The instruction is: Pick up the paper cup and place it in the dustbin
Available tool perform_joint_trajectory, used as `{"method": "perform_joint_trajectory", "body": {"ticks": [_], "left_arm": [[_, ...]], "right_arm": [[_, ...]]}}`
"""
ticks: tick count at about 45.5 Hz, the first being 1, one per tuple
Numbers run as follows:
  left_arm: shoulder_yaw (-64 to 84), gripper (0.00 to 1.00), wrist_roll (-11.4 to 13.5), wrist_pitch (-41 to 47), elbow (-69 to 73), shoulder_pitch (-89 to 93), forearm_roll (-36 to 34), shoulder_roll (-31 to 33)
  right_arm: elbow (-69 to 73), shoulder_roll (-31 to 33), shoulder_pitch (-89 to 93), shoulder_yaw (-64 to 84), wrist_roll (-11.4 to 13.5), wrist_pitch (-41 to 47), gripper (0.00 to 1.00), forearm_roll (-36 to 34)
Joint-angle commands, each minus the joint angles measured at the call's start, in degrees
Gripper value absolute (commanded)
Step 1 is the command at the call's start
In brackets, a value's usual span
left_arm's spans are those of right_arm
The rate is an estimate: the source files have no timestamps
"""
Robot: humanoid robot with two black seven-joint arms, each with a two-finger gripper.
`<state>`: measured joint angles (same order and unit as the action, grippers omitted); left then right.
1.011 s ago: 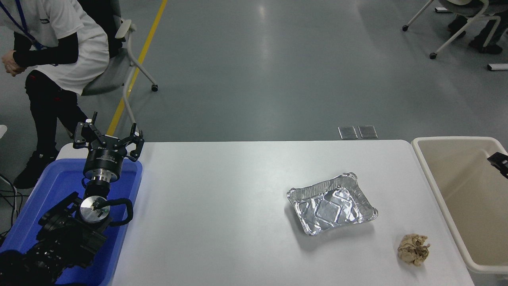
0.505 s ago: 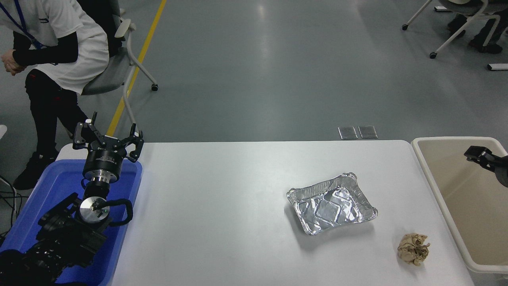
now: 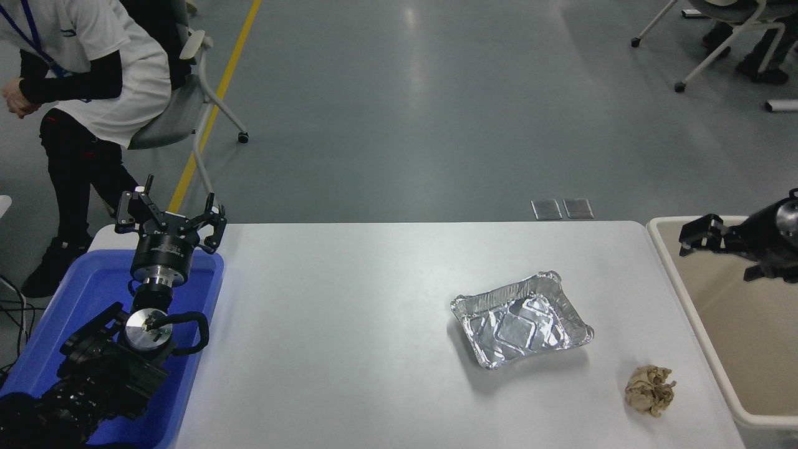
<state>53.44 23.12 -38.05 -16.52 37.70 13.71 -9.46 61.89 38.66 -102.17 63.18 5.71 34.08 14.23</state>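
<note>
The paper cup is out of view; I see it nowhere on the table or in either gripper. The beige dustbin [image 3: 691, 315] stands at the table's right end, and what shows of its inside is bare. My right gripper [image 3: 717, 254] comes in from the right edge and hovers over the bin's far part, pointing left, open with nothing between its fingers. My left gripper [image 3: 169, 217] is parked at the lower left above a blue tub, open and holding nothing.
A silver foil tray [image 3: 520, 319] lies right of the table's middle. A crumpled tan paper ball [image 3: 650, 390] sits near the front right by the bin. The blue tub [image 3: 62, 312] is at the left. A person [image 3: 81, 75] sits at the far left.
My right arm has come further into view from the right edge, moving left and up over the dustbin. The left arm, foil tray and paper ball have not moved.
</note>
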Motion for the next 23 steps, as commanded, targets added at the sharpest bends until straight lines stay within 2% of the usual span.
{"method": "perform_joint_trajectory", "body": {"ticks": [1,8,23], "left_arm": [[0.0,0.99,0.0,0.08,-0.01,0.01,0.0,-0.03],[0.0,0.99,0.0,0.08,0.08,0.01,0.0,-0.03],[0.0,0.99,0.0,0.08,-0.01,0.01,0.0,-0.03]], "right_arm": [[0.25,-4.99,-6.9,5.64,0.0,9.86,1.0,0.62],[0.87,-9.21,-12.52,9.16,0.0,10.92,1.0,0.53],[4.82,-14.93,-21.76,7.23,0.0,10.92,1.0,0.71]]}}
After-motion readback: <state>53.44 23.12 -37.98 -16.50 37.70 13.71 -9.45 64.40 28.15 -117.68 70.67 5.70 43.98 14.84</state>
